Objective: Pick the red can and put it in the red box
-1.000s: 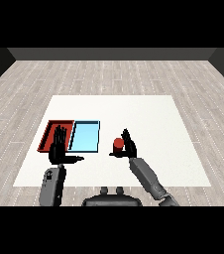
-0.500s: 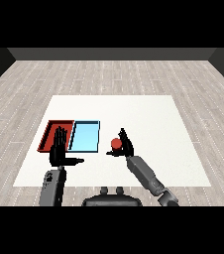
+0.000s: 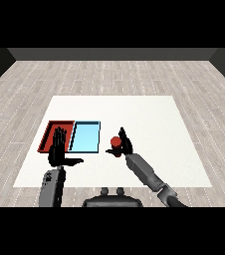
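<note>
Head view: one red can (image 3: 116, 142) beside open right hand (image 3: 125, 146) fingers, two trays, left hand (image 3: 59, 153) released.

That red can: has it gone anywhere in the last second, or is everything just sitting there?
The right hand, open beside the red can, has nudged it a little leftward, toward the light blue tray. The left hand stays open in front of the red tray; both trays are unmoved.

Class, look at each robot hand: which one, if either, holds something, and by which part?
The right robot hand is open against the side of the small red cylindrical can, not yet holding it. The left robot hand is open and holds nothing.
</note>
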`<state>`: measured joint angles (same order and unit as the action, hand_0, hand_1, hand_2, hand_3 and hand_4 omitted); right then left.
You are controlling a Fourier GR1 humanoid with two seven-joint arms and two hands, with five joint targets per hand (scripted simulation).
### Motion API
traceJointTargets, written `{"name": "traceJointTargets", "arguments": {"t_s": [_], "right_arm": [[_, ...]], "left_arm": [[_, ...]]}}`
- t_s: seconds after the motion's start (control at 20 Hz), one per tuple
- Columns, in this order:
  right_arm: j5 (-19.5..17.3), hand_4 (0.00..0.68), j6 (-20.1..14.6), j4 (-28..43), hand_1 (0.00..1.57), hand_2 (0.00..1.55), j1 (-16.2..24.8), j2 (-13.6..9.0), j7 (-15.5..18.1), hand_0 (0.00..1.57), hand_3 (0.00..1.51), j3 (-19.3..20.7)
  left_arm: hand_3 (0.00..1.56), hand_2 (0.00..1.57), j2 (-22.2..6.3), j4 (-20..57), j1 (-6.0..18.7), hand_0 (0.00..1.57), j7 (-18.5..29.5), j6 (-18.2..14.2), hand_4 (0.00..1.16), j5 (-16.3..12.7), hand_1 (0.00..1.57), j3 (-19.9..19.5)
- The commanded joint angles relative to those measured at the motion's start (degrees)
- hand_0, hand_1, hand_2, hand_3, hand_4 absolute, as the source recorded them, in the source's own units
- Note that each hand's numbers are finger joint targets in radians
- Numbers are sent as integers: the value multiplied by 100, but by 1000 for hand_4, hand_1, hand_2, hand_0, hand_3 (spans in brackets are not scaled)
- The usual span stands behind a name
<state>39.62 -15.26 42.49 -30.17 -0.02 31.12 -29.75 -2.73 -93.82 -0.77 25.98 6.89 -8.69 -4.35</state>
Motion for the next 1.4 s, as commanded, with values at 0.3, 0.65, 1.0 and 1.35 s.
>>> {"name": "traceJointTargets", "arguments": {"t_s": [0.3, 0.65, 1.0, 1.35], "right_arm": [[146, 573, -1226, -286, 1525, 1476, -490, 2, -195, 1525, 1430, -554], [36, 551, -1473, -360, 1528, 1472, -345, 2, -410, 1528, 1420, -972], [-257, 558, -1397, -352, 1548, 1475, -496, 2, -534, 1548, 1411, -571], [-670, 586, -1710, 509, 1544, 1468, -682, -97, -612, 1544, 1381, -257]], "left_arm": [[0, 0, -138, -48, 363, 0, -258, -116, 0, -22, 0, -182], [0, 0, 207, -240, -259, 0, 58, -124, 0, 93, 0, 173], [0, 0, 191, 216, 176, 0, 78, -226, 0, 213, 0, 154], [0, 0, -75, 506, 191, 0, 229, 144, 0, -81, 0, -134]]}}
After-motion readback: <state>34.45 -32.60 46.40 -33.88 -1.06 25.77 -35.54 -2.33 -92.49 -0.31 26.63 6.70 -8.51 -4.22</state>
